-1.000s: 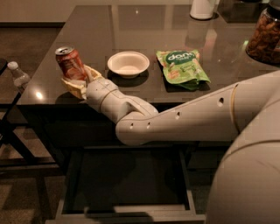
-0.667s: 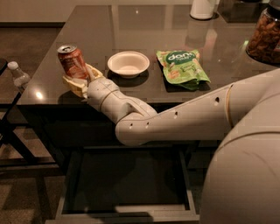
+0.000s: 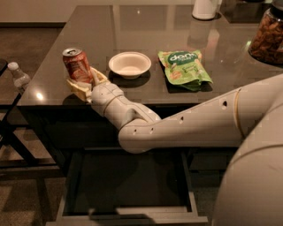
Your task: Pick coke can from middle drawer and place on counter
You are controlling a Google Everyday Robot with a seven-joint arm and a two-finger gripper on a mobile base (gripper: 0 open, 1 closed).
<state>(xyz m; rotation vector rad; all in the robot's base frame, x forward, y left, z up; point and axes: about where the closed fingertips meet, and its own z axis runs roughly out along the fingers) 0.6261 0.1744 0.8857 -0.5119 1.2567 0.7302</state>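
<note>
The red coke can [image 3: 77,65] stands a little tilted over the front left corner of the dark glossy counter [image 3: 132,26]. My gripper [image 3: 86,82] is shut on the can's lower half, one pale fingertip [image 3: 76,88] to its left and the other behind it to the right. I cannot tell whether the can's base touches the counter. My white arm reaches in from the right, passing above the middle drawer [image 3: 132,215], which is pulled out below the counter with a dark interior.
A white bowl [image 3: 129,64] sits just right of the can, then a green snack bag [image 3: 183,67]. A jar of nuts [image 3: 267,37] and a white container [image 3: 205,8] stand at the back right. A clear plastic bottle [image 3: 19,77] rests on a black frame at left.
The can and my gripper have shifted slightly to the right over the counter's corner. The drawer stays open.
</note>
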